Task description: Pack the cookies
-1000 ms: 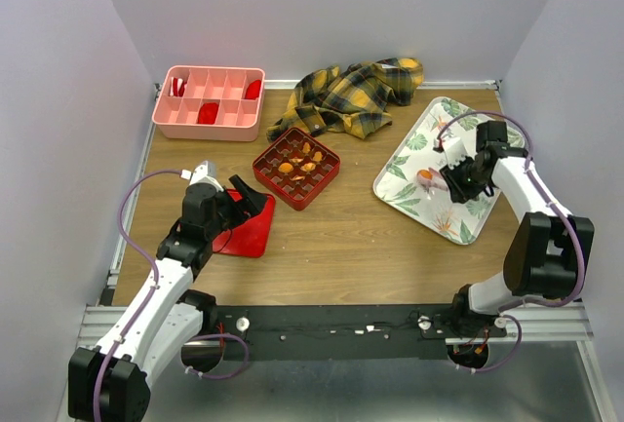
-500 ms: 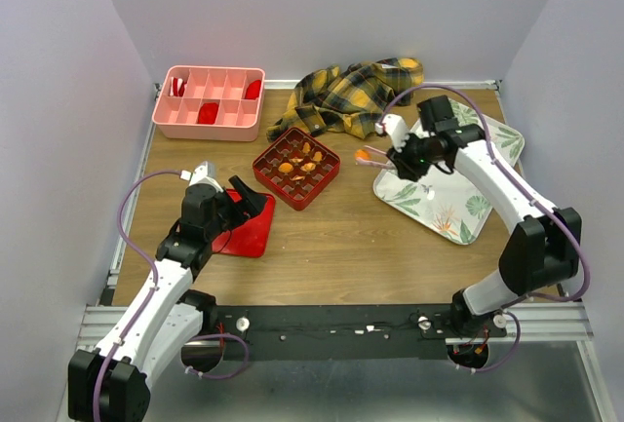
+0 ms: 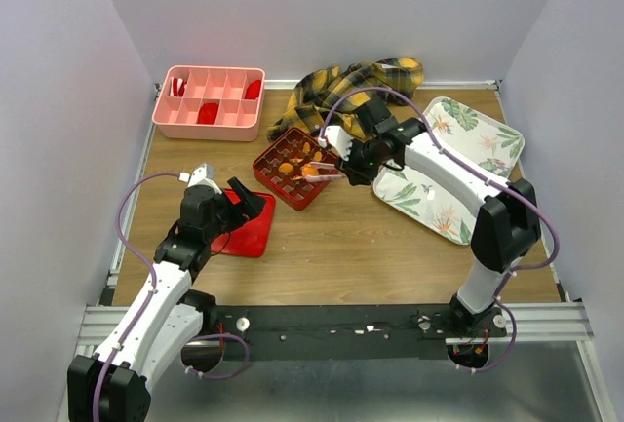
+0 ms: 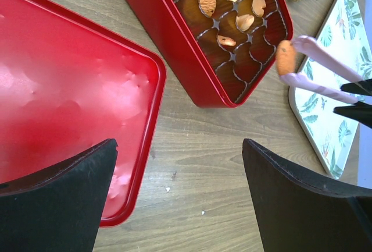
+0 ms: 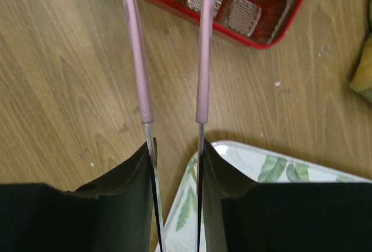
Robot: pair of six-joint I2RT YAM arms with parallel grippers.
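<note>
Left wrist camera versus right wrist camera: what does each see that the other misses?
Only the left wrist view shows the shallow red lid and the open left gripper. Only the right wrist view shows the right gripper close up, clamped on the handles of the tongs. Both show the tongs' pink tips pinching one cookie, the red gridded box, the leaf-print tray and the wooden table.

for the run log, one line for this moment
right gripper: shut on tongs | tongs: hold cookie over box | left gripper: open over lid
</note>
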